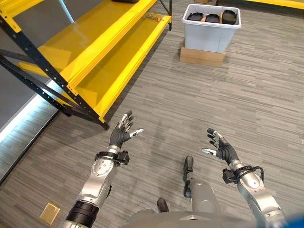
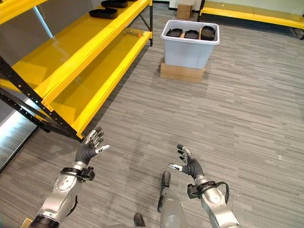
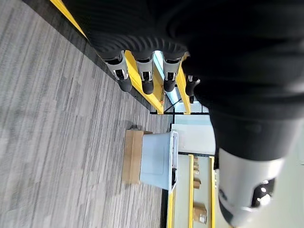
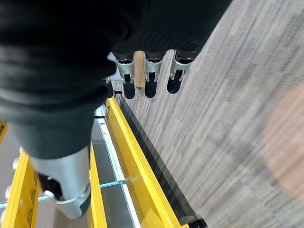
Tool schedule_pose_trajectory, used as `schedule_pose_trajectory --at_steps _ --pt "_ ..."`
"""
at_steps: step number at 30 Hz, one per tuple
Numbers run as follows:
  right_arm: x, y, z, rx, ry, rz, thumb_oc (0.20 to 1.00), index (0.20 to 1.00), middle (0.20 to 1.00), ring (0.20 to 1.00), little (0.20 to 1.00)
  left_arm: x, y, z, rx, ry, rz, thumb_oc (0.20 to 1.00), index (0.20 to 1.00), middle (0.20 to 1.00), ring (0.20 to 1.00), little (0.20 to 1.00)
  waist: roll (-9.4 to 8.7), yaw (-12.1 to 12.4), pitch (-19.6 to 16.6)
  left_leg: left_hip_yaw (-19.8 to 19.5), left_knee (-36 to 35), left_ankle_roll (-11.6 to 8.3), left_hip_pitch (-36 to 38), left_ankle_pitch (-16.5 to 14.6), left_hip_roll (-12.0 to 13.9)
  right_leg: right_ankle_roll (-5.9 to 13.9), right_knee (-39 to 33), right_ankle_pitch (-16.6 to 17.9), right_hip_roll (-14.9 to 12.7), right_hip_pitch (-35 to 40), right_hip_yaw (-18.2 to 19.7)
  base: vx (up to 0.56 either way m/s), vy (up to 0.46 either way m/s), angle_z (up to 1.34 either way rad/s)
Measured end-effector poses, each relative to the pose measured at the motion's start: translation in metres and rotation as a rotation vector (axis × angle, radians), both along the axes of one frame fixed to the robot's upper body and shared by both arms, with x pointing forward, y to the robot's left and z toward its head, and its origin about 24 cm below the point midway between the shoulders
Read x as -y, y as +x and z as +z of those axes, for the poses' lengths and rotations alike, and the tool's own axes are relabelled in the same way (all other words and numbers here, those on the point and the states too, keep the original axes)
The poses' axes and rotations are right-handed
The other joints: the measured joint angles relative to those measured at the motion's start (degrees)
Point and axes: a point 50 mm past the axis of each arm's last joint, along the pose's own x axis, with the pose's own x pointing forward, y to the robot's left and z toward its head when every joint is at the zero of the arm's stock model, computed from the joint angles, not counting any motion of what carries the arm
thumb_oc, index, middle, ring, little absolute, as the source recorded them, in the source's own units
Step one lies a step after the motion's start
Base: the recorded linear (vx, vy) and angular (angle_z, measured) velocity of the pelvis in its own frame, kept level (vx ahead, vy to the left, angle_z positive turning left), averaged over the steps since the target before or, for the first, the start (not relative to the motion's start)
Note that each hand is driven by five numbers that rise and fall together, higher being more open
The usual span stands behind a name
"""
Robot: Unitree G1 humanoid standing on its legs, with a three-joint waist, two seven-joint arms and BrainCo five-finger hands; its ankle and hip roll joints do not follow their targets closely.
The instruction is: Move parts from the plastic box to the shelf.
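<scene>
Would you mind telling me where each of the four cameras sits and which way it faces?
Left eye view: on the head, looking down at the floor, the yellow shelf, the plastic box; both arms show, left hand open.
Right eye view: beside it, same scene; right hand open; black parts in the box.
Left wrist view: along its fingers toward the box on a cardboard carton.
Right wrist view: along its fingers toward the shelf.
The eye views and the left wrist view share the box.

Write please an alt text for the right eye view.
Both hands, left hand and right hand, hover open and empty above grey floor. Ahead stands a plastic box holding black parts on a cardboard box; a yellow shelf runs along the left.
</scene>
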Motion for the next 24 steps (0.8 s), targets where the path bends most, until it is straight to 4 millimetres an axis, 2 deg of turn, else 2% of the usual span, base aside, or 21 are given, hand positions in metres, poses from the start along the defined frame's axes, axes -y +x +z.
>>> schedule_pose_trajectory --at_steps 1,2,3,5,6,7,8,9,10,11,14,15,16,17,18,19,20,21,22,23,24 --pt "0.002 -0.002 -0.004 -0.019 -0.003 -0.008 1.000 1.000 1.000 1.000 1.000 0.005 -0.001 -0.002 -0.007 -0.006 -0.015 1.000 1.000 1.000 1.000 1.000 1.14 -0.6 -0.9 -1.3 0.3 -1.13 0.3 -0.8 1.7 -0.28 0.8 0.0 1.5 0.7 1.2 0.28 -0.150 0.76" --pt "0.006 -0.004 -0.004 -0.023 -0.012 -0.015 1.000 1.000 1.000 1.000 1.000 0.015 -0.003 -0.003 -0.009 -0.018 -0.062 1.000 1.000 1.000 1.000 1.000 2.83 -1.2 -3.3 -2.3 0.8 -2.34 0.7 -1.6 4.3 -3.07 1.8 -1.6 3.5 0.9 0.5 0.15 -0.102 0.55" --pt "0.010 0.003 0.003 0.009 -0.019 -0.013 1.000 1.000 1.000 1.000 1.000 0.017 -0.003 -0.002 0.000 -0.019 -0.075 1.000 1.000 1.000 1.000 1.000 3.68 -1.0 -3.8 -1.4 3.6 -3.04 0.3 -1.5 6.0 -6.86 2.9 -2.9 5.1 1.5 0.1 0.35 -0.268 0.23" --pt "0.014 0.010 0.009 0.034 -0.034 -0.012 1.000 1.000 1.000 1.000 1.000 0.017 -0.002 -0.001 0.004 -0.022 -0.074 1.000 1.000 1.000 1.000 1.000 4.18 -1.0 -3.8 -1.3 6.5 -3.54 -0.3 -1.4 7.2 -7.73 3.5 -3.8 5.9 2.1 -0.1 0.37 -0.338 -0.12" --pt "0.028 0.012 0.009 0.033 -0.019 -0.073 1.000 1.000 1.000 1.000 1.000 0.022 -0.001 -0.003 0.001 -0.066 -0.065 1.000 1.000 1.000 1.000 1.000 2.96 -0.5 -3.5 -1.4 25.5 -6.99 -6.8 -1.8 9.7 -7.85 1.6 -7.4 7.2 6.4 0.1 0.22 -0.259 -0.14" --pt "0.029 0.013 0.009 0.035 -0.022 -0.073 1.000 1.000 1.000 1.000 1.000 0.020 -0.003 -0.003 -0.001 -0.061 -0.065 1.000 1.000 1.000 1.000 1.000 2.20 0.4 -3.1 -2.8 31.7 -8.43 -9.5 -0.7 9.9 -9.03 1.7 -9.2 8.2 6.8 1.1 0.36 -0.386 -0.28" --pt "0.031 0.012 0.010 0.036 -0.028 -0.075 1.000 1.000 1.000 1.000 1.000 0.020 -0.002 -0.002 0.004 -0.060 -0.066 1.000 1.000 1.000 1.000 1.000 2.19 0.6 -3.0 -3.5 38.5 -9.09 -12.0 0.5 10.7 -10.12 1.8 -8.5 8.0 7.3 1.4 0.18 -0.169 -0.46" --pt "0.034 0.009 0.010 0.030 -0.038 -0.075 1.000 1.000 1.000 1.000 1.000 0.014 -0.005 -0.003 -0.005 -0.049 -0.054 1.000 1.000 1.000 1.000 1.000 -0.54 1.8 -1.7 -7.7 49.8 -10.89 -21.2 3.9 11.1 -12.54 2.5 -10.9 8.0 9.0 1.8 0.32 -0.193 -0.57" --pt "0.033 0.009 0.009 0.023 -0.039 -0.071 1.000 1.000 1.000 1.000 1.000 0.011 -0.004 -0.001 0.003 -0.042 -0.051 1.000 1.000 1.000 1.000 1.000 -1.85 2.6 -1.1 -7.2 52.0 -10.40 -24.5 4.0 11.9 -12.44 1.6 -10.9 8.0 10.7 1.6 0.27 -0.064 -0.41" --pt "0.031 0.008 0.009 0.027 -0.034 -0.068 1.000 1.000 1.000 1.000 1.000 0.009 -0.004 -0.001 -0.002 -0.043 -0.049 1.000 1.000 1.000 1.000 1.000 -2.80 2.9 -0.8 -5.8 50.0 -9.76 -25.6 3.7 12.4 -12.44 0.5 -10.9 7.7 11.7 1.6 0.21 -0.023 -0.06" --pt "0.029 0.007 0.010 0.037 -0.025 -0.084 1.000 1.000 1.000 1.000 1.000 0.007 -0.005 -0.002 -0.006 -0.057 -0.035 1.000 1.000 1.000 1.000 1.000 -4.75 3.6 0.5 -2.7 36.5 -8.29 -28.5 3.3 11.7 -11.62 -1.9 -11.0 7.6 14.9 1.8 0.20 0.063 -0.01" --pt "0.026 0.009 0.012 0.050 -0.009 -0.085 1.000 1.000 1.000 1.000 1.000 0.005 -0.009 -0.005 -0.024 -0.055 -0.031 1.000 1.000 1.000 1.000 1.000 -4.55 3.8 0.2 -2.9 31.7 -7.95 -29.5 3.4 10.8 -9.51 -2.7 -12.2 7.7 16.8 2.6 0.40 0.175 -0.01" --pt "0.026 0.009 0.012 0.056 -0.003 -0.094 1.000 1.000 1.000 1.000 1.000 0.005 -0.010 -0.006 -0.028 -0.056 -0.032 1.000 1.000 1.000 1.000 1.000 -4.34 3.6 -0.1 -3.0 25.6 -7.52 -29.1 3.8 10.0 -8.65 -3.9 -12.6 7.8 18.0 2.5 0.23 0.097 -0.04" --pt "0.023 0.008 0.009 0.042 -0.003 -0.081 1.000 1.000 1.000 1.000 1.000 0.004 -0.011 -0.009 -0.040 -0.052 -0.026 1.000 1.000 1.000 1.000 1.000 -4.07 4.6 0.1 -4.3 14.4 -7.00 -27.6 5.7 8.7 -8.16 -4.3 -13.1 8.0 19.5 3.7 0.41 0.152 0.00" --pt "0.022 0.007 0.008 0.038 0.002 -0.083 1.000 1.000 1.000 1.000 1.000 0.003 -0.011 -0.010 -0.044 -0.046 -0.027 1.000 1.000 1.000 1.000 1.000 -4.04 4.6 -0.1 -6.3 11.0 -7.58 -28.6 7.3 7.8 -7.78 -5.7 -13.4 8.2 20.9 5.9 0.28 0.099 -0.41" --pt "0.019 0.008 0.005 0.024 0.001 -0.069 1.000 1.000 1.000 1.000 1.000 0.002 -0.011 -0.010 -0.042 -0.047 -0.018 1.000 1.000 1.000 1.000 1.000 -3.55 6.0 0.3 -9.9 4.6 -7.18 -28.7 9.5 7.1 -7.64 -6.6 -13.2 8.3 22.4 7.4 0.39 0.150 -0.51" --pt "0.019 0.010 0.004 0.018 -0.008 -0.053 1.000 1.000 1.000 1.000 1.000 0.002 -0.011 -0.010 -0.043 -0.047 -0.018 1.000 1.000 1.000 1.000 1.000 -3.07 7.1 0.5 -11.3 3.1 -7.04 -29.2 10.6 7.2 -7.58 -6.7 -13.2 8.6 23.2 7.8 0.31 0.156 -0.89" --pt "0.018 0.011 0.003 0.016 -0.011 -0.048 1.000 1.000 1.000 1.000 1.000 0.002 -0.012 -0.011 -0.045 -0.047 -0.017 1.000 1.000 1.000 1.000 1.000 -2.04 7.5 0.4 -10.9 4.3 -5.75 -29.1 12.0 7.3 -6.57 -6.8 -13.9 8.6 24.9 9.2 0.31 0.163 -0.90" --pt "0.018 0.012 0.005 0.023 -0.012 -0.042 1.000 1.000 1.000 1.000 1.000 0.002 -0.012 -0.011 -0.047 -0.046 -0.018 1.000 1.000 1.000 1.000 1.000 -1.85 7.4 0.2 -10.8 6.2 -4.99 -27.7 12.2 7.0 -5.83 -6.9 -14.7 8.3 26.7 10.0 0.55 0.290 -1.07" --pt "0.014 0.011 0.005 0.025 -0.002 -0.031 1.000 1.000 1.000 1.000 1.000 0.005 -0.006 -0.006 -0.022 -0.053 -0.026 1.000 1.000 1.000 1.000 1.000 -0.66 5.6 -1.5 -7.7 8.4 -2.64 -25.0 15.0 5.2 -3.67 -6.0 -18.7 6.2 29.8 11.2 0.53 0.287 -0.78" --pt "0.011 0.010 0.004 0.019 0.003 -0.019 1.000 1.000 1.000 1.000 1.000 0.006 -0.004 -0.004 -0.010 -0.053 -0.029 1.000 1.000 1.000 1.000 1.000 -1.57 5.1 -1.7 -7.0 8.1 -1.93 -24.1 14.5 4.0 -3.08 -4.8 -19.3 4.9 29.4 11.3 0.42 0.238 -0.55"
